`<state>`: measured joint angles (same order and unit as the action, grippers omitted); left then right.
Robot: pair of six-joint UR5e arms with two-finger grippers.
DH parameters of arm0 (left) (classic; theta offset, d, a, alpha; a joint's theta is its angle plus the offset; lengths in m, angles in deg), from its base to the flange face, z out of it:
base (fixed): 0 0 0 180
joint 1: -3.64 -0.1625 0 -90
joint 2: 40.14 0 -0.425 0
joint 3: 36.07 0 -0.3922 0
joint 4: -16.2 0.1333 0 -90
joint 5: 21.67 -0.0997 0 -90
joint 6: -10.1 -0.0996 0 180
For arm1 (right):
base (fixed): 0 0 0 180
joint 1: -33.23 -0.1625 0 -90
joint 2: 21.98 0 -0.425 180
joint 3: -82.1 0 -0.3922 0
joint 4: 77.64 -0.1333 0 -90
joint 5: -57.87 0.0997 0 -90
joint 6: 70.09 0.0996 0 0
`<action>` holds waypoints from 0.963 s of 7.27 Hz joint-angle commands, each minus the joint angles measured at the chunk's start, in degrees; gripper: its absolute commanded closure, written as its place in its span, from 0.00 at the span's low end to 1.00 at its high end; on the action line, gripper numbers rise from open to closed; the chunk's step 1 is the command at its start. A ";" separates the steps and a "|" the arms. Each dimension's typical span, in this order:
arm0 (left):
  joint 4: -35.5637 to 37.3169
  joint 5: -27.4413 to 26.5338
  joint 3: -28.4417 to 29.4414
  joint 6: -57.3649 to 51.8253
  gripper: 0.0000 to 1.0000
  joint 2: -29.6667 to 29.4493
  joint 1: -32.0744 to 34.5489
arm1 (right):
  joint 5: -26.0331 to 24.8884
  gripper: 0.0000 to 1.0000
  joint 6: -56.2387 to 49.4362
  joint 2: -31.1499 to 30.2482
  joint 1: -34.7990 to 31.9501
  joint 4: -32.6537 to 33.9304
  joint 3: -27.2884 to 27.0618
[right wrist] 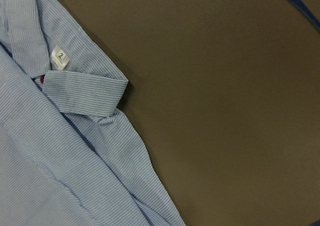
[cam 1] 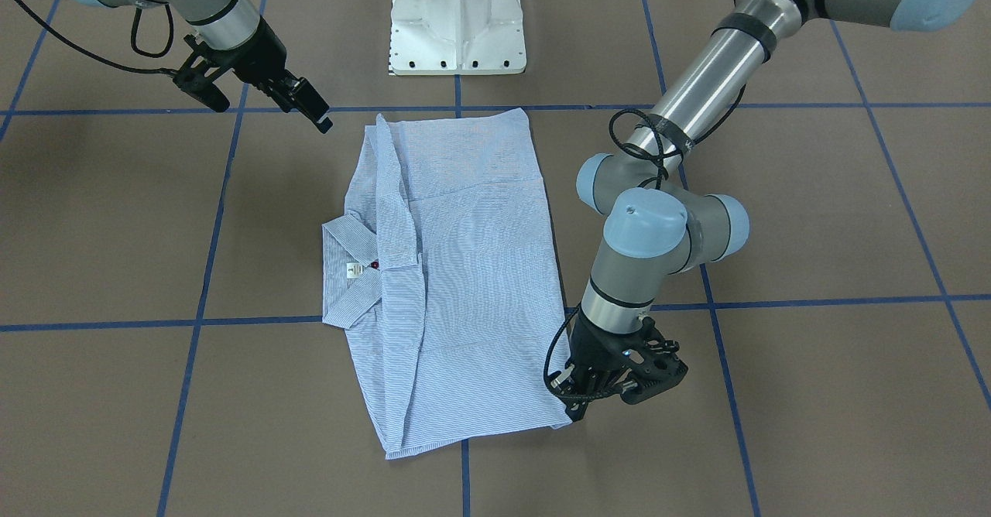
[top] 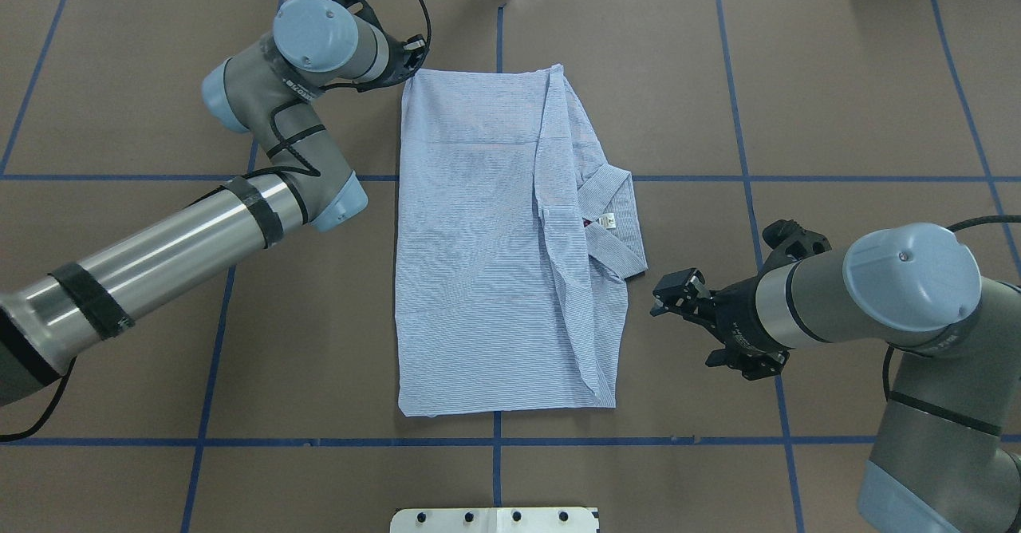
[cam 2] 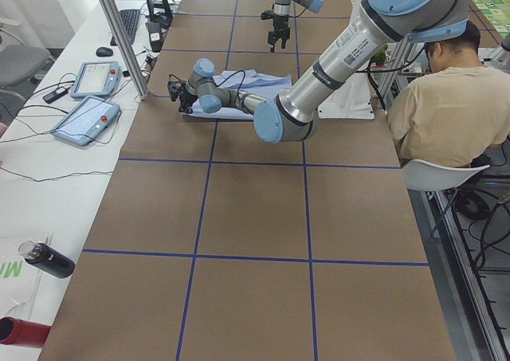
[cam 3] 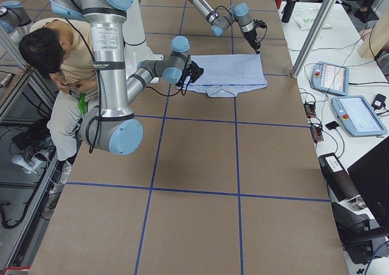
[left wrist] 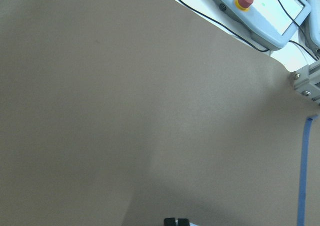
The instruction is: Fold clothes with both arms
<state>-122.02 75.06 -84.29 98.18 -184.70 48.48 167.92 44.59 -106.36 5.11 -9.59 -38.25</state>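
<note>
Collar (right wrist: 85, 89) and neck label (right wrist: 59, 58) sit right under my right wrist cam. The shirt (top: 478, 262) is folded into a long rectangle mid-table (top: 837, 118), with brown surface showing wide past both long edges. My right gripper (top: 690, 324) hangs spread open near the collar edge, not touching. My left gripper (cam 1: 571, 402) is pinched closed at the far left corner; can't tell if it has cloth.

Left gripper (left wrist: 176, 222) mostly off-frame (bottom edge)

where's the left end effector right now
In the overhead view the left end effector sits at upper left, right beside the far left corner of the shirt.
</note>
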 commanded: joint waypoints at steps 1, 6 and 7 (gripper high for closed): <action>-1.43 -0.67 4.62 -2.02 1.00 -3.18 0.16 | -0.89 0.00 -0.07 1.41 -0.09 0.07 0.90; -1.35 10.37 -7.45 -9.41 0.37 5.04 8.23 | -11.08 0.00 0.11 16.57 3.06 8.70 7.66; -0.92 14.32 -11.85 -11.16 0.37 8.73 9.99 | -13.27 0.00 -1.20 20.89 4.90 15.56 7.94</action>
<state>-123.33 84.73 -90.46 88.81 -180.50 56.20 157.27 44.43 -90.99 7.96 -1.90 -31.23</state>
